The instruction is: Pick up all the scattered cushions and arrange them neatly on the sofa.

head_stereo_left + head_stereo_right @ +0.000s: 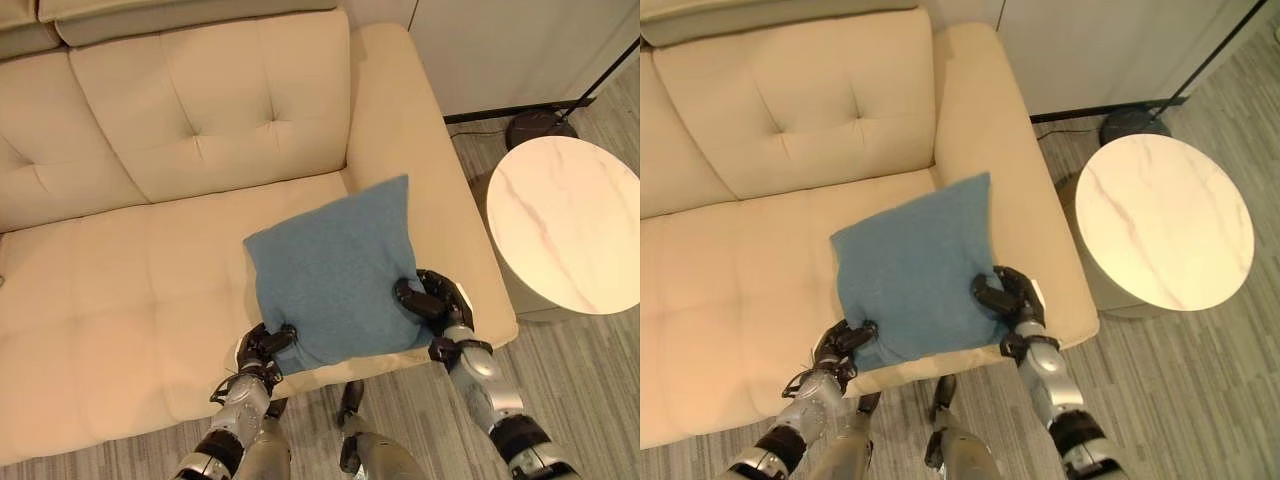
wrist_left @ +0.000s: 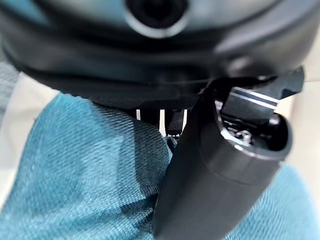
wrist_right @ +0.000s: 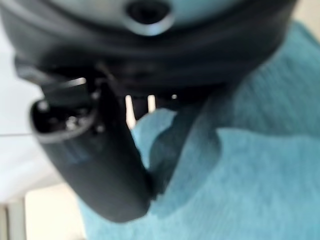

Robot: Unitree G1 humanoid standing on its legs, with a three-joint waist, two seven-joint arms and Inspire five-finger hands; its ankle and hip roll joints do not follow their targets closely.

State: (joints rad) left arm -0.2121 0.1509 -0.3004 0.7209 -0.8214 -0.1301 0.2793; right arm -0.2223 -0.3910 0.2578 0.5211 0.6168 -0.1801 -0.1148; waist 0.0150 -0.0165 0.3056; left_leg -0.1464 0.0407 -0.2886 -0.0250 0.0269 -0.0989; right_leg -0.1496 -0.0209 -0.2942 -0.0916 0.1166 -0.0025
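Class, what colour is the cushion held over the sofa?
The cushion is a plain blue-teal, clearest in the left eye view.

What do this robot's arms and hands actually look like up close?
Both arms are silver-grey metal segments with dark joint bands. Each ends in a dark, glossy hand: the left hand and the right hand. The wrist views show thick, rounded black thumbs.

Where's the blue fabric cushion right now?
The blue fabric cushion is over the cream sofa's seat at its right end, beside the armrest, gripped by the left hand and right hand.
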